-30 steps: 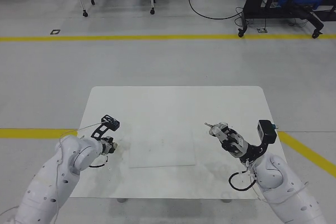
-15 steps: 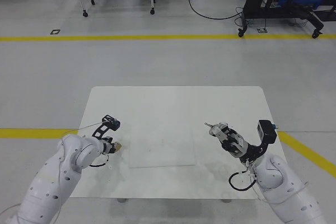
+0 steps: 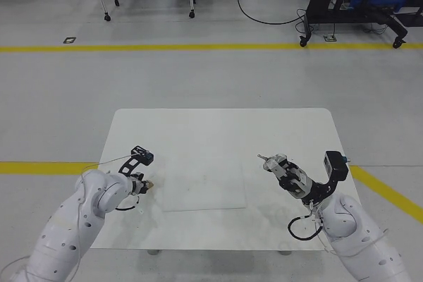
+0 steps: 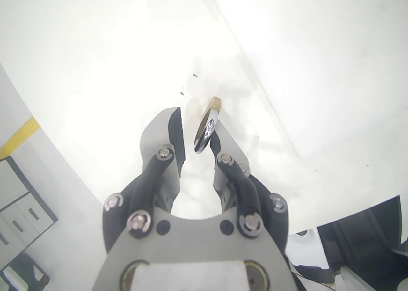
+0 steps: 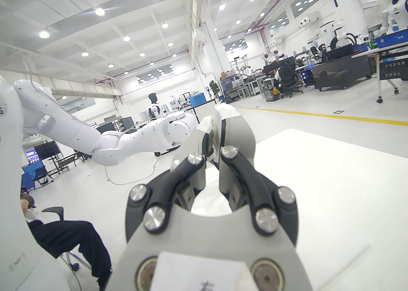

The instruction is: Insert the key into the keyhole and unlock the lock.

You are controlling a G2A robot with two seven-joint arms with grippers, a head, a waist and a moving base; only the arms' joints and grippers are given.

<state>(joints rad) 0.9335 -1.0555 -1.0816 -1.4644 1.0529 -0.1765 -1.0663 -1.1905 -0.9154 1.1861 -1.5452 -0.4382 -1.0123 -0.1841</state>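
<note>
A small padlock (image 4: 206, 128) with a brass body and a silver shackle stands on edge on the white table (image 3: 218, 134). It is between the fingers of my left gripper (image 4: 195, 117). The lock rests against one pad, and a gap shows to the other, so this gripper is open. In the top view the lock (image 3: 149, 185) shows as a brass speck at the left gripper (image 3: 142, 186), near the table's left front. My right gripper (image 3: 270, 163) hovers over the right half of the table, shut on a thin key (image 3: 262, 157) whose tip sticks out. In the right wrist view the right gripper (image 5: 214, 118) has its fingers pressed together, hiding the key.
A thin clear sheet (image 3: 204, 194) lies flat on the middle front of the table, its edge (image 4: 255, 82) running close by the lock. The table's left edge is close to the left arm. Yellow floor lines (image 3: 28, 168) run along both sides.
My left arm has shifted slightly right toward the sheet, and the brass lock now shows at its fingertips. The right arm and key have not moved.
</note>
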